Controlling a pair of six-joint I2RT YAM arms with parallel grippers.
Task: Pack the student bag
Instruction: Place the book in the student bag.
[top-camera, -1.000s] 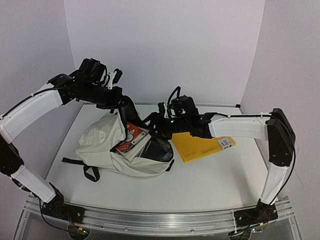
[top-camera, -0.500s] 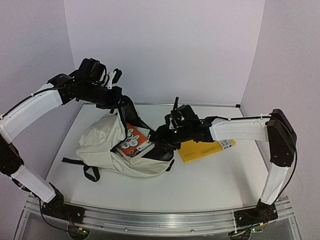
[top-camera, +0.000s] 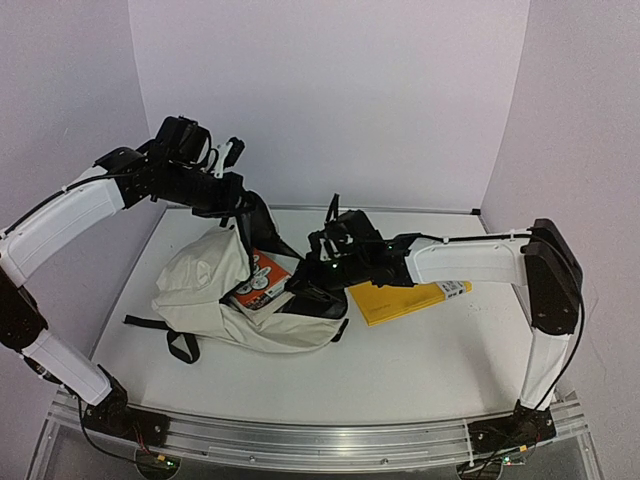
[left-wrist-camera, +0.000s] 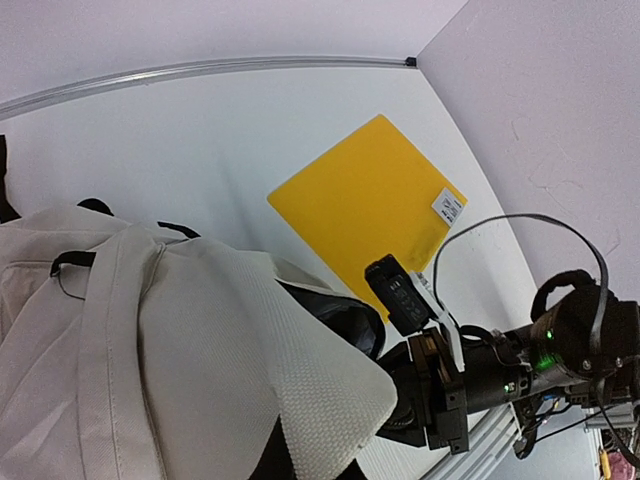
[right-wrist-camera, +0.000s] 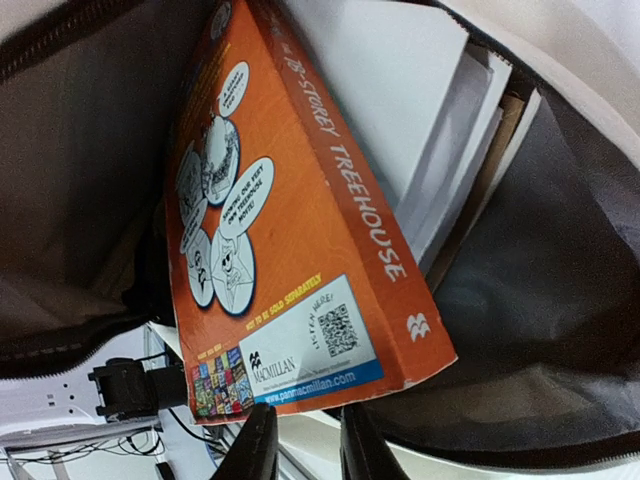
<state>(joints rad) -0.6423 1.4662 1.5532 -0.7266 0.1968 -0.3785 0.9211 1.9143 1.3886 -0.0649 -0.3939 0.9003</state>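
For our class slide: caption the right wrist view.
Orange book inside the open bag, white books beside it, right gripper below.

Orange book (right-wrist-camera: 290, 260), "Treehouse" on spine, tilted against white pages (right-wrist-camera: 400, 90). Yellow book (top-camera: 405, 298) flat on white table (top-camera: 400, 370), sticker at one corner.

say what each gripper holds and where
left gripper holds the student bag up by its opening's rim; right gripper meets the orange book, grip unclear

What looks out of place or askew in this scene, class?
The orange paperback book sits tilted in the mouth of the cream fabric backpack, one end showing. The flat yellow book lies outside, on the white table.
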